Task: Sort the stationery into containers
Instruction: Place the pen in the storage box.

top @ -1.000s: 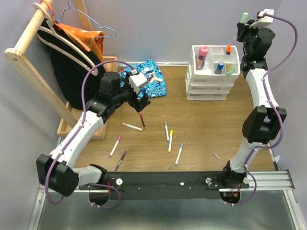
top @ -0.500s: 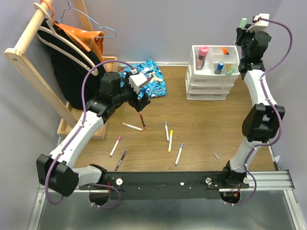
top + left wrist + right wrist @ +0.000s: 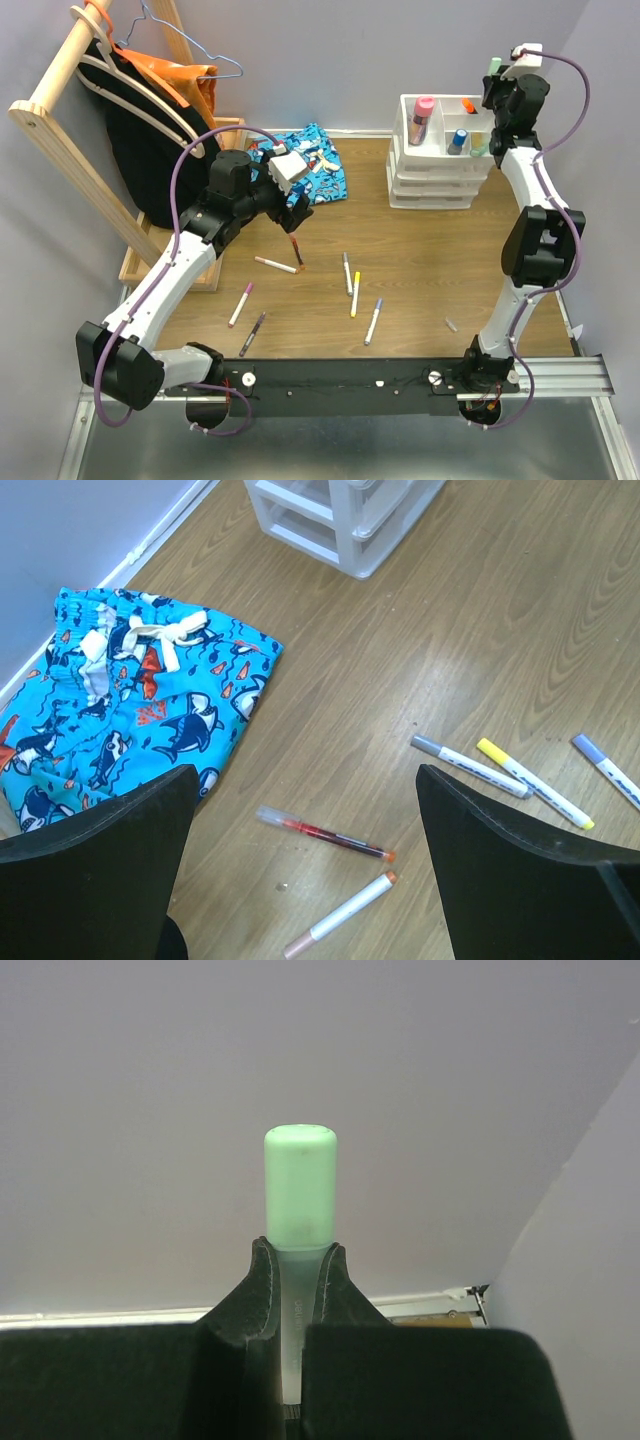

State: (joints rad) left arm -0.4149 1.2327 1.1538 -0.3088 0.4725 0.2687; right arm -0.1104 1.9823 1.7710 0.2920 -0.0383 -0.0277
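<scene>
Right gripper (image 3: 497, 78), at one o'clock over the white organiser (image 3: 440, 185), pinches a green-capped marker (image 3: 300, 1185) by its barrel, cap outward. Released here, it would likely miss the compartments and drop behind. Left gripper (image 3: 305, 790) hangs wide open over loose pens (image 3: 352, 285), between eight and nine o'clock from the organiser.

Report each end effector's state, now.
Left end effector: open, holding nothing.
Right end effector: closed on a slim plastic marker with a pale green cap.
</scene>
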